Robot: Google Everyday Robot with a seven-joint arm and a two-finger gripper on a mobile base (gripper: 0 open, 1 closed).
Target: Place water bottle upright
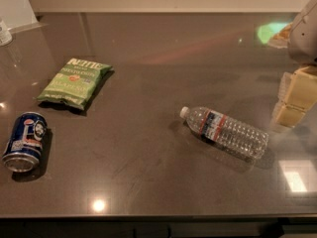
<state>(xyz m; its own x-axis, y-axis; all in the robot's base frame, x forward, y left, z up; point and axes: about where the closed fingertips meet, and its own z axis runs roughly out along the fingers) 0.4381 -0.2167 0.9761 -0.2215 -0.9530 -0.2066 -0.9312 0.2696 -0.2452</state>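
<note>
Water bottle [225, 132] lies on its side on the dark table [148, 177], right of centre. Its white cap points to the upper left and its base to the lower right. The red, white and blue label band sits on the half nearer the cap, and the ribbed clear body runs from there to the base.

The hand [292, 100] is at the right edge of the view, above and to the right of the bottle's base, near it but not touching. It shows as pale yellow blocks hanging beneath the grey arm [304, 31], which enters from the upper right corner and is partly cut off by the edge. The hand is fully open, and no object is seen in its hold.

A blue soda can [25, 142] lies on its side at the left edge. A green chip bag [74, 82] lies flat beyond it, well apart from the bottle
</note>
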